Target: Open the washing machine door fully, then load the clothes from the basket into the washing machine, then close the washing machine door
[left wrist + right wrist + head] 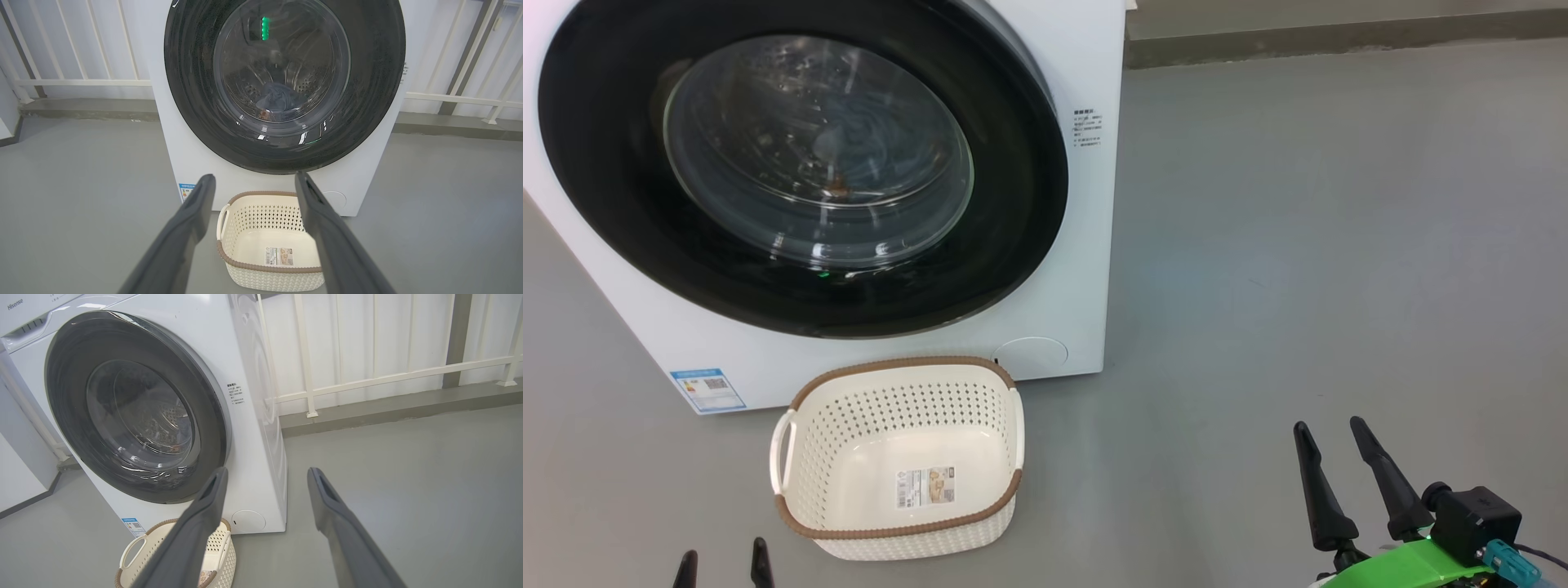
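The white washing machine (1086, 245) stands on the grey floor, and the washing machine door (605, 163), black-rimmed with a glass bowl, lies shut against its front. Behind the glass, bluish clothes (278, 98) rest low in the steel drum. In front of the machine sits the cream basket (898, 363), holding just its label. My left gripper (723, 555) is open near the basket's front left corner, and in the left wrist view the left gripper (255, 176) points at the door. My right gripper (1329, 426) is open over bare floor to the basket's right, and the right gripper (268, 470) holds nothing.
A white railing (388, 377) and a low grey kerb (1339, 41) run behind the machine. Bare grey floor (1339, 245) stretches to the right of the machine. A white panel (16, 473) stands left of the machine.
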Controlling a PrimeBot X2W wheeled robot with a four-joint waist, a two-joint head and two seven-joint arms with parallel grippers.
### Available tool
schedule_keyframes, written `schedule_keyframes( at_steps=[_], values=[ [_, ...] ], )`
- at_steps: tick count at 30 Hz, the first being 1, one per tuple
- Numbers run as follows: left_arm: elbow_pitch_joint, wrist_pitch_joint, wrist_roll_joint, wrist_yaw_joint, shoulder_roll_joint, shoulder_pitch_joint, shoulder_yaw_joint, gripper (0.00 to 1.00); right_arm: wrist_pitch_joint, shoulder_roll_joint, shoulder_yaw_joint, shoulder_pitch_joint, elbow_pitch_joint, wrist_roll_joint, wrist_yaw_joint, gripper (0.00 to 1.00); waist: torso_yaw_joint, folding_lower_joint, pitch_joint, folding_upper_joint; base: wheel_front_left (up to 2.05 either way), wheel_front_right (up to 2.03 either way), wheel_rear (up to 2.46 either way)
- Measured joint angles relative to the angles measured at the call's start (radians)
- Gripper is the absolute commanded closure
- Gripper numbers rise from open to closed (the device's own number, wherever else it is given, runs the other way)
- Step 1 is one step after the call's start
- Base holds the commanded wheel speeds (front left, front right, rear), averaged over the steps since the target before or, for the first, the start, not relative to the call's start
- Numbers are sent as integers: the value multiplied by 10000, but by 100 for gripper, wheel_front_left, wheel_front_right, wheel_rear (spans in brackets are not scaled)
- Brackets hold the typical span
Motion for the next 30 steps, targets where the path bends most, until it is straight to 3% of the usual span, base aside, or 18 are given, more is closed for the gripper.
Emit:
schedule_keyframes(
  at_steps=[30],
  values=[
    [-13, 0, 0, 13, 2, 163, -21, 0, 0, 19, -107, 9, 491, -410, 0, 0, 146, 0, 67, 0, 0, 0, 0]
  ],
)
